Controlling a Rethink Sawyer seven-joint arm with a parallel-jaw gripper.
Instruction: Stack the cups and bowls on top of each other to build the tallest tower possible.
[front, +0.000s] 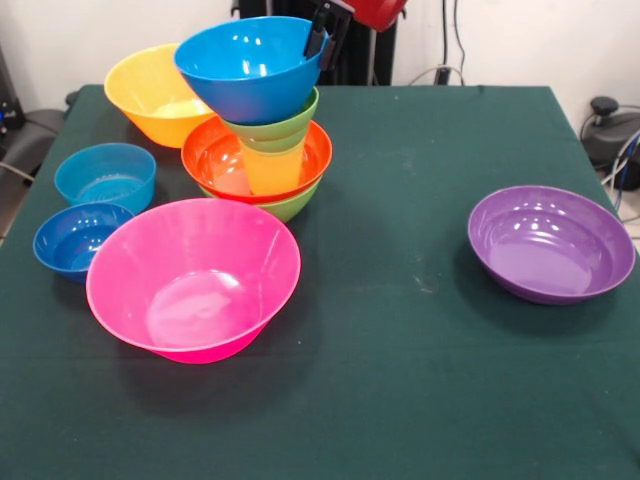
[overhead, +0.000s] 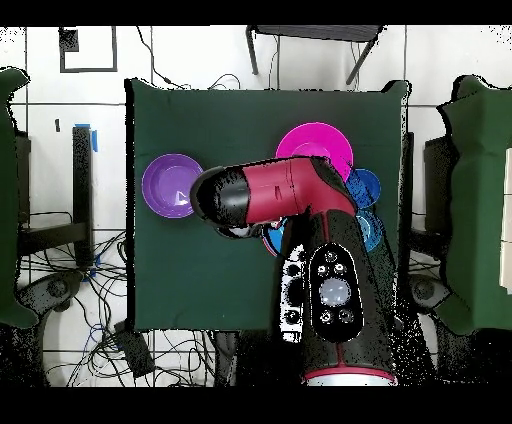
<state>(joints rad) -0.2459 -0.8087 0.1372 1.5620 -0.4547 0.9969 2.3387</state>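
Look at the front view first: your gripper (front: 318, 38) comes down from the top edge and its black fingers pinch the right rim of the large blue bowl (front: 250, 68) — one finger inside the wall, the other outside, as far as the picture lets you judge. That bowl sits tilted, its mouth tipped toward the camera, on top of the tower (front: 262, 150).

The tower reads from the table up as a medium green bowl (front: 292, 205), then the red-orange bowl (front: 215, 160) nested in it, then the translucent yellow cup (front: 272, 168) standing in the red-orange bowl, then the small green bowl (front: 285, 125) seated on the cup's mouth. The blue bowl's base rests in or on that small green bowl; you cannot tell whether it is fully seated.

Around the tower, the big yellow bowl (front: 150, 92) stands just behind and left of it, and the large pink bowl (front: 193, 278) lies in front, close to the tower's base. Left of the pink bowl you have a light-blue bowl (front: 105, 175) and a darker blue bowl (front: 72, 238), the two near each other. The shallow purple bowl (front: 550, 243) sits well apart on the right of the green tablecloth (front: 400, 380).

From overhead, the red arm (overhead: 290, 190) covers the tower — only the pink and purple bowls and the two smaller blue ones show clearly beside it.
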